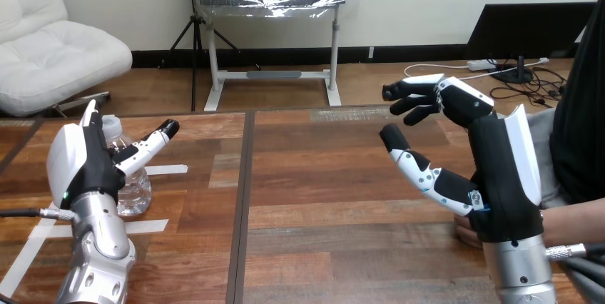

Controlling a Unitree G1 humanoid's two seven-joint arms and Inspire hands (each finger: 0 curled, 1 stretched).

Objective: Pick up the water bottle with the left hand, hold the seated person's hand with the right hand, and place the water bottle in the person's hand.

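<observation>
Head view: water bottle (135,190) upright at far left of surface (321,197), beside white tape strips (165,170). Left hand (82,165) is pressed up against it, back of hand toward camera and covering most of the bottle. Cannot tell whether it has closed on the bottle or only rests against it. Right hand (499,168) is at far right, released, fingers (414,91) bent and half-curled. It sits over the person's hand (465,231), which lies low on the surface and partly hidden behind the robot's wrist. No curl round it seen, so the hold reads as not yet made. Bottle and person's hand are well apart, with the bare middle of the surface between.

Risks, as judged:
- Clear, thin-walled bottle looks light. A sideways nudge from the left hand before a firm grip would likely tip or skid it.
- A lift on a loose grip could let it slide out partway across.
- Right hand closing blind over a half-hidden hand could pinch, or miss and clamp on air.
- Should the right hand cover the person's palm, the bottle has little open place to land. The two robot hands may knock together at handover.
</observation>
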